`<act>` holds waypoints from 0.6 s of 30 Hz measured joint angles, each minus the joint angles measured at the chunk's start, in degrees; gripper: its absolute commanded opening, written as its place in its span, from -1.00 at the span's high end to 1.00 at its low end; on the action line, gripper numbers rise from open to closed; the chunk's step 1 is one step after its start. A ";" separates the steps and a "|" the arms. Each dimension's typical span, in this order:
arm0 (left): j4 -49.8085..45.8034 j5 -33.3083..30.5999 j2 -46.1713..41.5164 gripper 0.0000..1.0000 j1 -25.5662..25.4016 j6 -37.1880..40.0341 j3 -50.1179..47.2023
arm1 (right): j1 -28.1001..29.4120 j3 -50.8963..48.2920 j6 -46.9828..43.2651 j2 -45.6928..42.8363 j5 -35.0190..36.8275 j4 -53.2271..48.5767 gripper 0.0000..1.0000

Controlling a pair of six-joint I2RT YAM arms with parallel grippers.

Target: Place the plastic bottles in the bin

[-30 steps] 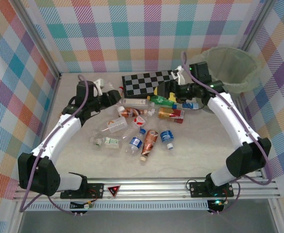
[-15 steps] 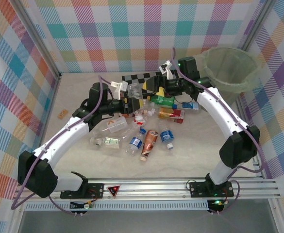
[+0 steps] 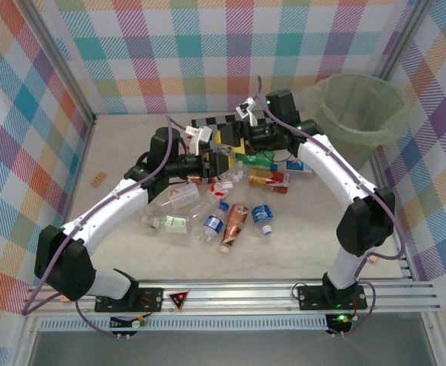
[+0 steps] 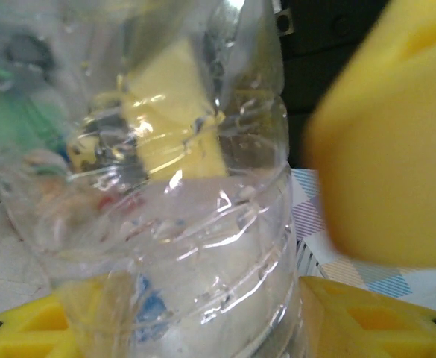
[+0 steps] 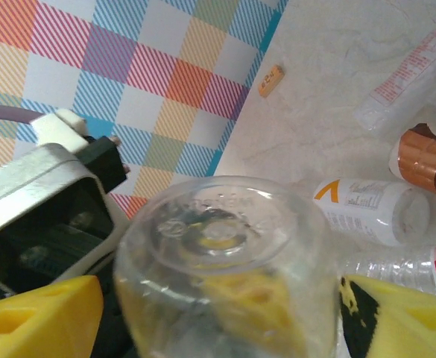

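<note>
A clear plastic bottle [image 3: 215, 153] hangs above the table's middle, and my left gripper [image 3: 206, 162] is shut on it. In the left wrist view the bottle [image 4: 173, 224] fills the space between my yellow fingers [image 4: 367, 321], with the left gripper [image 4: 188, 328] low in the frame. My right gripper [image 3: 227, 143] straddles the same bottle's base [image 5: 225, 246]. The right gripper [image 5: 221, 313] is open, with a thin gap at its left finger [image 5: 39, 321]. Several more bottles [image 3: 234, 221] lie on the table. The bin [image 3: 360, 126] stands at the back right.
A checkerboard [image 3: 207, 122] lies behind the two grippers. A small wooden block [image 3: 98, 179] rests at the left, also in the right wrist view [image 5: 271, 80]. A white bottle [image 5: 367, 209] and a brown one [image 5: 426, 160] lie under the right gripper. Plaid walls enclose the table.
My left arm lifted the clear bottle and carried it right toward the centre. My right arm swung left from near the bin to meet it, and its jaws narrowed around the bottle's base.
</note>
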 measured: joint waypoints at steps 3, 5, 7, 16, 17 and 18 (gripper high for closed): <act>0.42 0.00 0.00 -0.14 0.00 -0.22 0.04 | 0.00 0.39 -0.11 0.24 0.26 -0.42 -0.19; 0.63 -0.04 0.00 -0.16 0.00 -0.70 0.04 | 0.00 0.68 -0.44 0.24 0.39 -0.59 -0.02; 0.94 -0.20 0.00 -0.17 0.02 -1.05 0.04 | 0.00 0.90 -0.83 0.22 0.44 -0.72 -0.02; 2.23 -0.85 -0.68 -0.82 -0.04 -1.68 -0.52 | -0.11 5.01 -3.04 0.44 3.28 -4.37 -0.02; 2.49 -1.25 -1.31 -0.92 -0.04 -1.92 -0.94 | -0.26 5.70 -3.41 0.44 3.76 -4.79 0.00; 2.51 -1.62 -2.12 -0.97 -0.09 -2.03 -1.31 | -0.46 6.34 -3.87 0.44 4.28 -5.22 0.01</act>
